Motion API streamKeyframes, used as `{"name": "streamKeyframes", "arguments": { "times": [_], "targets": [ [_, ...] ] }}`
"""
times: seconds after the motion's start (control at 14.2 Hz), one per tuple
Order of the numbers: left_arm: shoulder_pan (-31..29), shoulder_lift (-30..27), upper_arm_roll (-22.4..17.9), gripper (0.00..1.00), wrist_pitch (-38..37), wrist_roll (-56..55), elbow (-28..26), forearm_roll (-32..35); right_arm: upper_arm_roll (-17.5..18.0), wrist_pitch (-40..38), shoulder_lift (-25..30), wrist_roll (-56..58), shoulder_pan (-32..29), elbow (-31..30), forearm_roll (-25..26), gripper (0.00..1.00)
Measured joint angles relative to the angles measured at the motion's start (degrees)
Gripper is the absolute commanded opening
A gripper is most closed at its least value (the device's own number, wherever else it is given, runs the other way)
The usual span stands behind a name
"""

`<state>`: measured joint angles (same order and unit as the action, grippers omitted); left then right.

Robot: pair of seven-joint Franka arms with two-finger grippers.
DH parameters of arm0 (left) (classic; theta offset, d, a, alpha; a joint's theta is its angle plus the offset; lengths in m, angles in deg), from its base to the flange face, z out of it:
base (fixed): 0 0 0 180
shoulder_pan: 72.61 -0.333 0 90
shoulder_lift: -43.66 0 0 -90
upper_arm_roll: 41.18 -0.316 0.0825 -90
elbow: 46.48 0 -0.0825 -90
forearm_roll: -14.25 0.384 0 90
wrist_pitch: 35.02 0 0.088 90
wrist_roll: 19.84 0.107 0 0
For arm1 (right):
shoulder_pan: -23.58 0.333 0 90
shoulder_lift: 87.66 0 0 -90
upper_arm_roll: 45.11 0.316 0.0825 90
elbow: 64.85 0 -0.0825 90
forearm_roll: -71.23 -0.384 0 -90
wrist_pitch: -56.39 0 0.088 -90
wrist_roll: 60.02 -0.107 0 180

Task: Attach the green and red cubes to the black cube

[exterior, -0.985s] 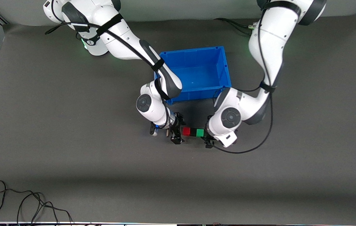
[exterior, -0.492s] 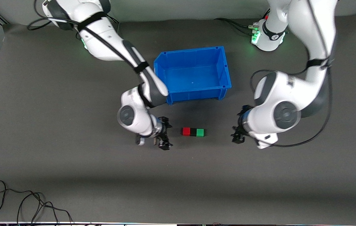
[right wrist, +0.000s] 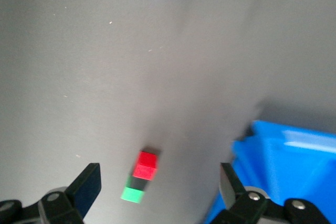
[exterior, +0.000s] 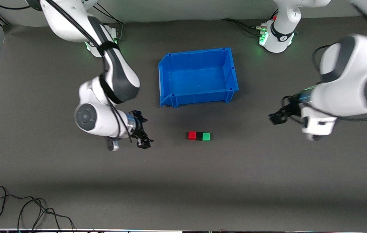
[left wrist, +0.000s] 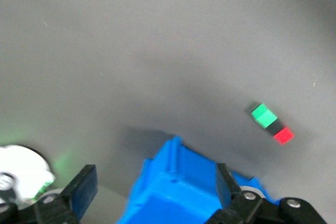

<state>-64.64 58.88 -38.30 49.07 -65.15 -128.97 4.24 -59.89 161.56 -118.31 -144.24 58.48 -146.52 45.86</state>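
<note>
The red cube [exterior: 192, 135], black cube [exterior: 199, 136] and green cube [exterior: 206, 137] lie joined in one short row on the grey mat, black in the middle, nearer the front camera than the blue bin. My right gripper [exterior: 142, 131] hangs open and empty, off the row's red end. My left gripper [exterior: 277, 116] is open and empty too, well off the green end. The right wrist view has the red cube [right wrist: 145, 165], black cube [right wrist: 137, 183] and green cube [right wrist: 132, 194] between its spread fingers [right wrist: 88, 183]. The left wrist view shows the green cube [left wrist: 263, 115] and red cube [left wrist: 283, 136] far off.
The blue bin [exterior: 199, 97] stands empty between the two arm bases and the cube row; its corner shows in both wrist views [left wrist: 178, 192] [right wrist: 283, 171]. Loose black cables [exterior: 24, 210] lie at the mat's front edge toward the right arm's end.
Both grippers have pulled away from the ends of the cube row, outward toward their own ends of the table and upward. The three-cube row has stayed put.
</note>
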Motion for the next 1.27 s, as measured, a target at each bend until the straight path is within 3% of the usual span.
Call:
{"name": "streamKeyframes", "arguments": {
  "times": [0.35, 0.84, 0.98, 1.27],
  "targets": [
    [-5.33, -7.44, -0.15, 0.99, -2.75, 20.84, -4.55, 4.26, -7.72, -14.68, 9.94, 16.12, -0.19, -0.96, 3.45, 1.00],
    [-6.32, -16.13, -0.40, 1.00, 8.43, 35.06, -17.86, 6.78, -11.28, -17.00, 21.86, 42.14, -2.87, -7.74, 14.42, 1.00],
    [-6.33, -16.97, -0.39, 1.00, 9.94, 37.50, -19.01, 7.48, -8.48, -17.74, 23.35, 52.47, -8.62, -7.87, 16.95, 1.00],
    [-6.33, -17.03, -0.35, 1.00, 11.23, 38.37, -19.01, 7.70, 3.72, -17.77, 26.15, 66.54, -23.21, -7.96, 22.16, 1.00]
  ]
}}
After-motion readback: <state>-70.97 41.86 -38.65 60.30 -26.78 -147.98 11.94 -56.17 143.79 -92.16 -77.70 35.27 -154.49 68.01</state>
